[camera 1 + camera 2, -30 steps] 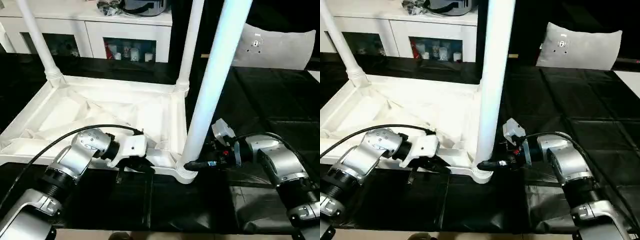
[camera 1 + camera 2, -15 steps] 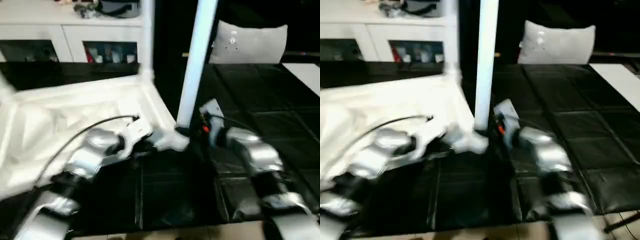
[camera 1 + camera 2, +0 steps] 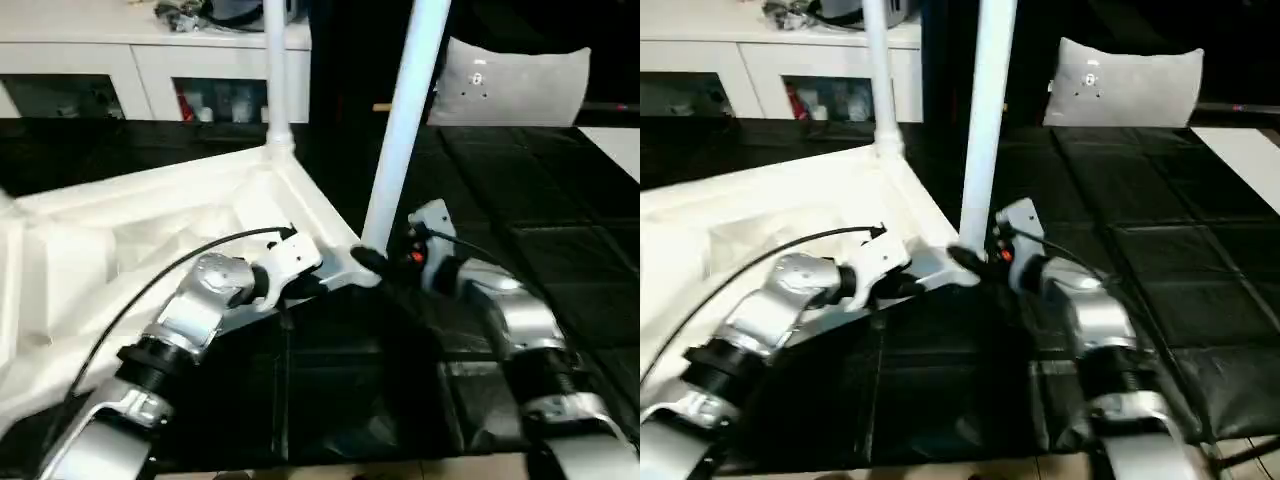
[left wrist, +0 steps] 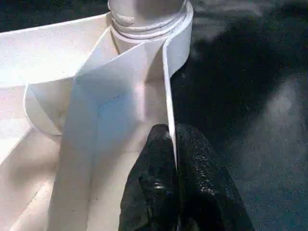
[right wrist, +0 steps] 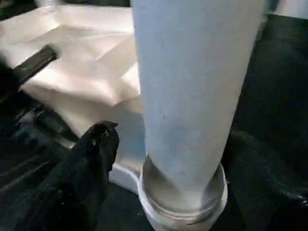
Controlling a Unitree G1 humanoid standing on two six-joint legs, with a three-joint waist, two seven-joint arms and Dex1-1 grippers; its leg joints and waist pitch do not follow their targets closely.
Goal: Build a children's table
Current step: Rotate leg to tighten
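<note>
On the black padded surface (image 3: 560, 250) before you, from left to right:
Table top: the children's table (image 3: 120, 240) lies upside down, ribbed underside up, at your left and centre; its near corner points toward the middle between the two arms.
Far leg: one white leg (image 3: 276, 70) stands upright in the far corner socket.
Left gripper: your left gripper (image 4: 174, 144) is pinched tight on the thin side wall of the table top; one black finger (image 4: 154, 178) sits inside the wall, the other outside, just short of a corner socket.
Near leg: a second leg (image 3: 405, 110) rises from the near corner socket (image 5: 185, 202), leaning slightly to the right.
Right gripper: your right gripper (image 3: 372, 262) sits at the base of that leg; one finger (image 5: 91, 159) stands apart from the leg, beside it; you cannot tell the gap between its fingers.
Background: a white cabinet (image 3: 150, 60) with glass doors stands behind; a grey cushion (image 3: 510, 85) lies at far right.
</note>
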